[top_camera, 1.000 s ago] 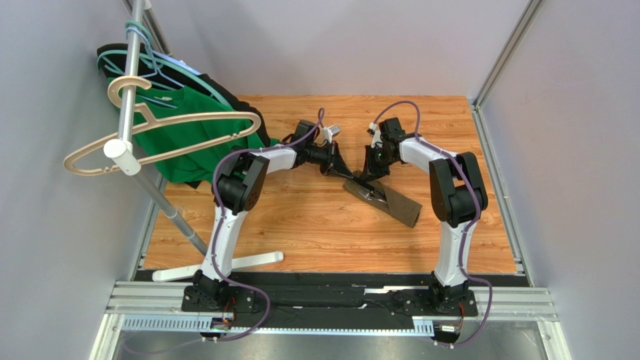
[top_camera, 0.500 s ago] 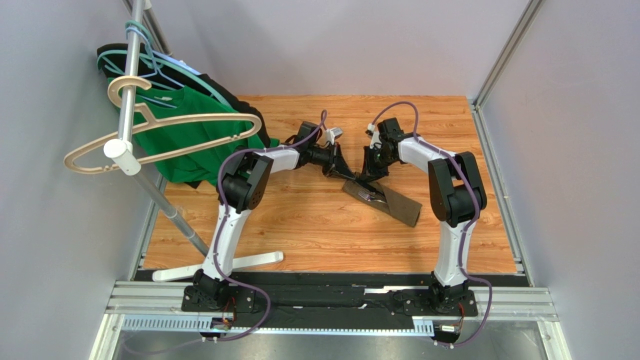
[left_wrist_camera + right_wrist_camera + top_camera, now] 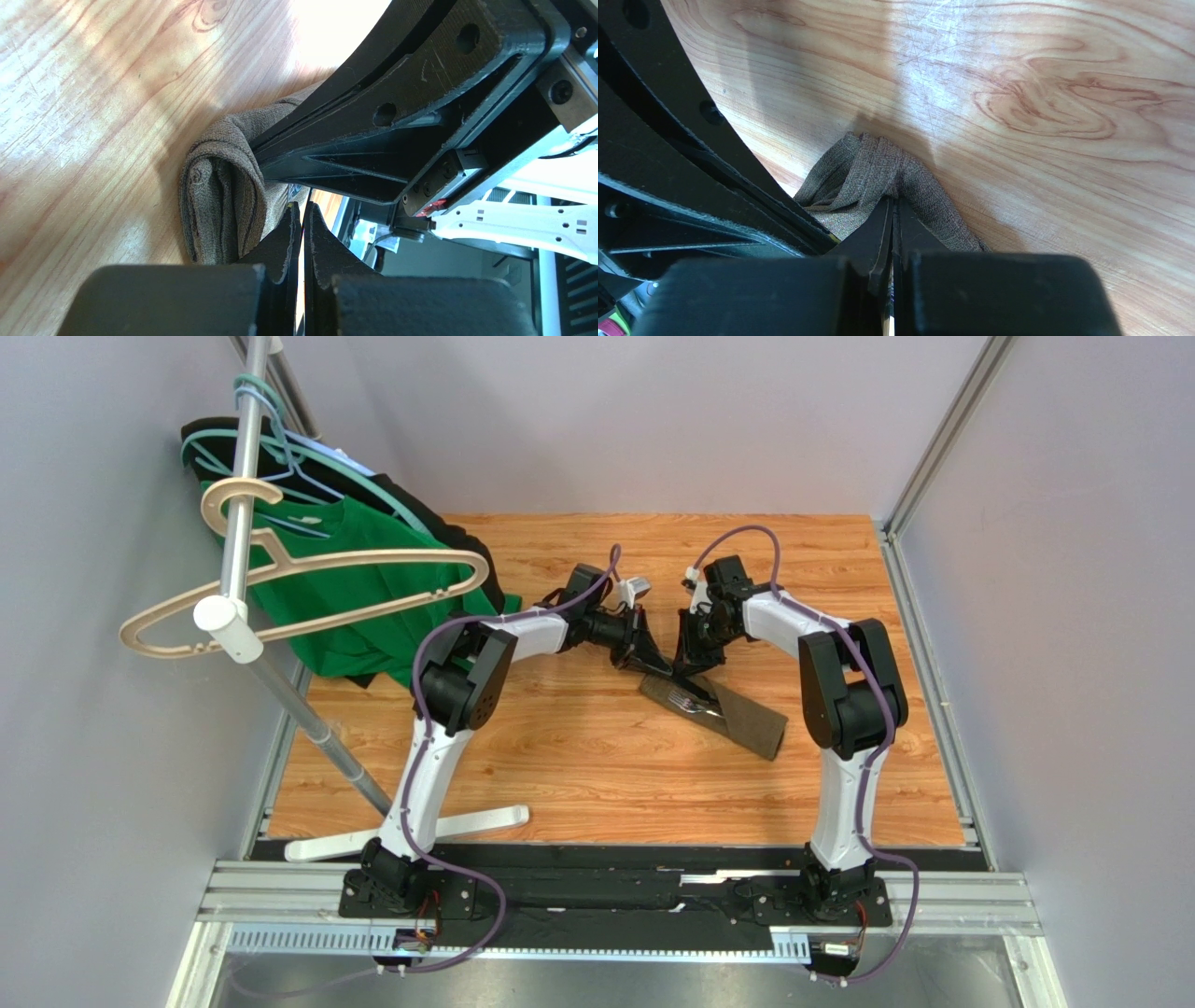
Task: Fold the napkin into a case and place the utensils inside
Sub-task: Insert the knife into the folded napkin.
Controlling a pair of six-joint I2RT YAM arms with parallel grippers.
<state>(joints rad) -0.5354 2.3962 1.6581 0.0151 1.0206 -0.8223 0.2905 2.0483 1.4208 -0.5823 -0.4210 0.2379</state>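
A: Spotted the napkin (image 3: 730, 717)?

B: Yes, right of centre on the wooden surface (image 3: 561, 756). Folded into a long narrow strip and lying slantwise, from far left down to near right.

A: And the utensils (image 3: 692, 703)?

B: Found at the far-left half of that strip, showing only a few silvery ends from above. One is a fork, by its tines; the rest too small to tell. Cannot tell whether tucked inside a fold or resting on top.

A: Now to the right end effector (image 3: 892, 208). Wide or narrow?

B: Narrow, pressed almost flat together on the far-left end of the napkin. From the right wrist, seen puckering the cloth into gathered folds right at the fingertips, so gripping fabric there.

A: Same for the left end effector (image 3: 302, 217)?

B: Also narrow, leaving just a thin sliver of light between the fingers. Placed at that same end of the napkin, right against the bunched, rolled edge. Cannot tell whether pinching any cloth or merely touching it.

A: Close to one another?

B: Very. Meeting nearly tip to tip over that end, one reaching in from the left and one from the right. Hard to miss the right one in the left wrist view, filling much of the upper right.

A: Anything else worth noting?

B: Noted a green shirt (image 3: 344, 595) hanging from a rack at the far left, well apart from the napkin.
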